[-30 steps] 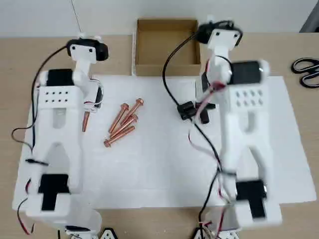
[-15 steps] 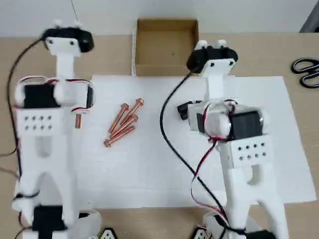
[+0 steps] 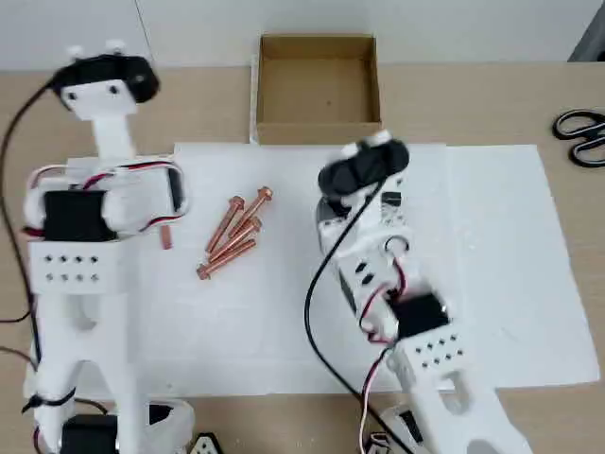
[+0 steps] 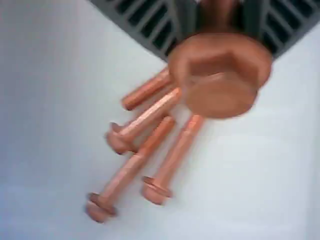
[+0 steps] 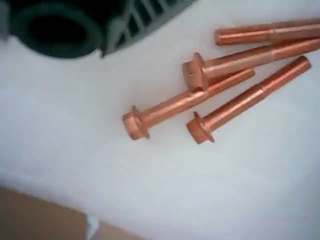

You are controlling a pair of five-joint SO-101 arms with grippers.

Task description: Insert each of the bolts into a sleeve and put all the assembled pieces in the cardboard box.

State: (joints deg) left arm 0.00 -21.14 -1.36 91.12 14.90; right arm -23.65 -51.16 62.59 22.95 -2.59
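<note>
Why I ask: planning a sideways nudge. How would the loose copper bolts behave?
The loose bolts look solid metal, so probably stiff. Round shanks with wider heads would likely roll in a curve. Bunched, one pushed probably shifts neighbours.

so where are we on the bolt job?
Nothing done: the cardboard box is empty. In hand: the left gripper holds one bolt, the right gripper a black sleeve, not yet joined. Left: four loose bolts on the foam, all assembly and boxing.
</note>
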